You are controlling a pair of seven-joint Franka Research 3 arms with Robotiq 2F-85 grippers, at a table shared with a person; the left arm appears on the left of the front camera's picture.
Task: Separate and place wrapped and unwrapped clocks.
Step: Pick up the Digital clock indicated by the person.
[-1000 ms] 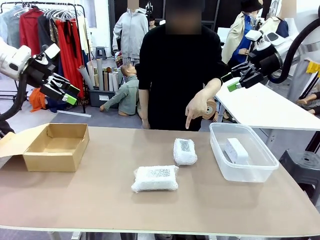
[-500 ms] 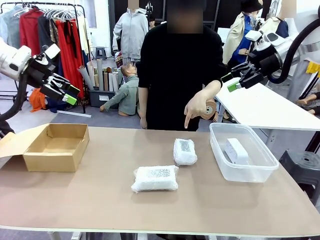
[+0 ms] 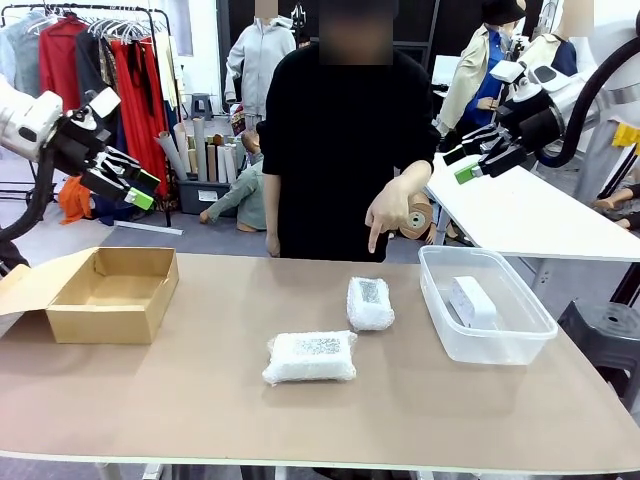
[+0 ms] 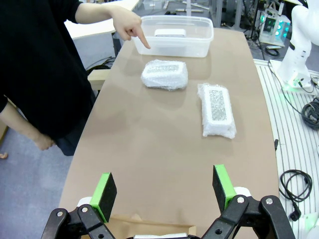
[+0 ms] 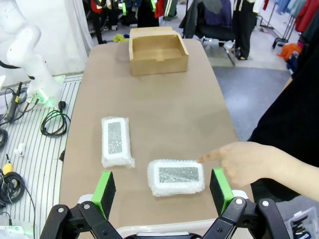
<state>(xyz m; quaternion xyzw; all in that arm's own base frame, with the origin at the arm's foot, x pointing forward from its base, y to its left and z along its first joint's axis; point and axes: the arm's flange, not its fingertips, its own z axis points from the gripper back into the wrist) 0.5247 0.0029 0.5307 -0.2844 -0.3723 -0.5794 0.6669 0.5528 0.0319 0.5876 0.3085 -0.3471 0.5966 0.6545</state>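
Tub [image 4: 199, 47] with bare clock [image 4: 170, 33] shows from left wrist view.

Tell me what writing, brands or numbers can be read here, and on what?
None is readable.
The long bundle and small bundle: grey speckled patches under the wrap, too blurred to read.
The bare clock, clear tub, cardboard box: no print visible.

This looks like a robot lab set up inside a clothing shop. A full garment rack [image 3: 62, 55] stands far left with fabric rolls [image 3: 200, 150] beside it. Cables [image 4: 311, 105] trail over the floor.
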